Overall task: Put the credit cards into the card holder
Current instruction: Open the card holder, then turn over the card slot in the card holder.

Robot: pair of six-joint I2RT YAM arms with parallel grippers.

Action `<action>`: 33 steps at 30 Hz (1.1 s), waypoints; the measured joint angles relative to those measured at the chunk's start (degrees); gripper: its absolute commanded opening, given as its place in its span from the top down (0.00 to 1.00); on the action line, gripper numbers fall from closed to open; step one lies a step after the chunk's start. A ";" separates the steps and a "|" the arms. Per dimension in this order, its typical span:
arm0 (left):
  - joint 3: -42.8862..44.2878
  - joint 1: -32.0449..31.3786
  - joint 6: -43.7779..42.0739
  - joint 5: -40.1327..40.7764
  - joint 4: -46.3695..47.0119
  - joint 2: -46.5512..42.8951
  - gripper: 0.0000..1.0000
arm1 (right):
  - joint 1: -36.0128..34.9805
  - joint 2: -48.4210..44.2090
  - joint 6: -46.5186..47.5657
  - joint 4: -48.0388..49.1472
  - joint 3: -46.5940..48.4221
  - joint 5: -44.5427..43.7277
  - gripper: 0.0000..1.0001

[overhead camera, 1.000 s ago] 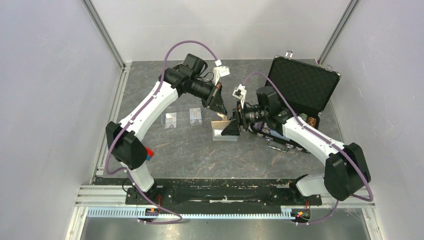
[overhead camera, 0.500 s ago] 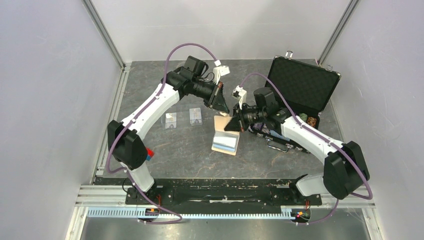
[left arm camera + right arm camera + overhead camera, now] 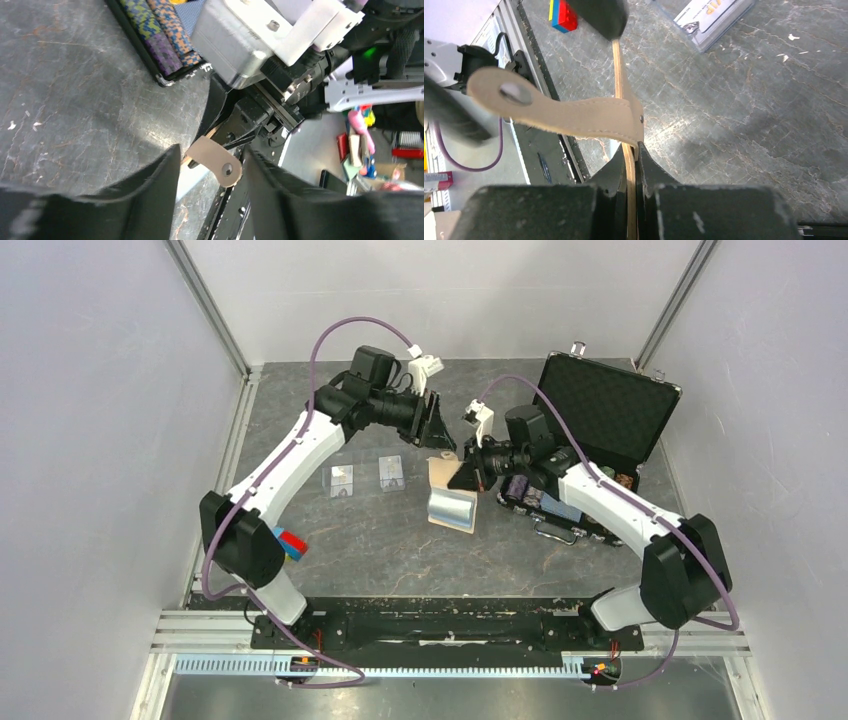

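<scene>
The tan card holder [image 3: 450,502] is held open above the table, its light blue pocket facing up. My right gripper [image 3: 464,478] is shut on the upright far flap [image 3: 626,115], which is pinched edge-on between the jaws [image 3: 631,150]. The snap tab [image 3: 549,107] sticks out to the left. My left gripper [image 3: 440,436] hovers just beyond the flap, open. The tab [image 3: 216,161] sits between its fingers [image 3: 150,185] without being touched. Two pale credit cards [image 3: 342,480] [image 3: 391,472] lie flat to the left of the holder. One of them [image 3: 714,20] shows in the right wrist view.
An open black case [image 3: 600,430] with poker chips [image 3: 165,30] stands right of the holder, under my right arm. A blue-red-yellow block [image 3: 291,543] lies near the left arm's base. Grey walls close in the table on the left, right and back.
My left gripper has opened, released the tab and drawn back. My right gripper closed on the flap. The holder has unfolded so its blue pocket shows.
</scene>
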State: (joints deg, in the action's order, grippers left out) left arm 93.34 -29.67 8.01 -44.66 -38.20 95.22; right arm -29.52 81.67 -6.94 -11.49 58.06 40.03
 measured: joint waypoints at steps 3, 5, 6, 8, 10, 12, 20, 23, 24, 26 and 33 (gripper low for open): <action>-0.94 1.70 1.88 1.77 1.64 -0.72 0.23 | 1.42 1.22 -0.79 -0.20 1.20 -0.48 1.00; -2.73 3.39 3.34 2.62 2.91 -1.70 0.21 | 2.80 1.62 -1.55 -0.17 1.92 -0.90 1.00; -3.87 4.26 4.59 2.51 3.80 -2.23 0.21 | 3.65 1.77 -2.08 -0.13 2.34 -0.94 1.00; -7.23 6.64 7.50 1.53 6.40 -3.58 0.21 | 5.29 1.81 -3.21 0.22 3.04 -0.90 1.00; -11.54 9.31 11.17 -0.90 10.60 -4.63 0.21 | 6.69 1.92 -4.50 0.70 3.89 -0.79 1.00; -15.67 11.41 14.64 -3.28 14.99 -4.85 0.22 | 7.61 2.23 -5.68 1.29 4.81 -0.46 1.00; -23.52 11.17 22.49 -10.40 25.16 -4.81 0.26 | 7.89 3.63 -10.16 4.24 6.34 1.79 1.00; -23.69 10.40 23.10 -11.67 26.88 -4.61 0.29 | 7.91 3.93 -11.43 4.74 6.34 2.10 1.00; -23.69 10.12 23.12 -11.96 27.28 -4.46 0.29 | 7.91 4.02 -11.78 4.96 6.34 2.14 1.00; -23.69 9.44 23.08 -12.26 27.69 -4.02 0.29 | 7.89 4.22 -12.33 5.25 6.34 2.14 1.00; -23.74 7.54 21.75 -11.34 24.94 -2.95 0.35 | 7.89 4.39 -13.75 6.19 6.34 2.14 1.00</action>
State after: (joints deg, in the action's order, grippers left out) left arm 69.60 -22.13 29.76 -56.01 -13.26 92.27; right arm -21.63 86.06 -20.69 -5.30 64.40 42.17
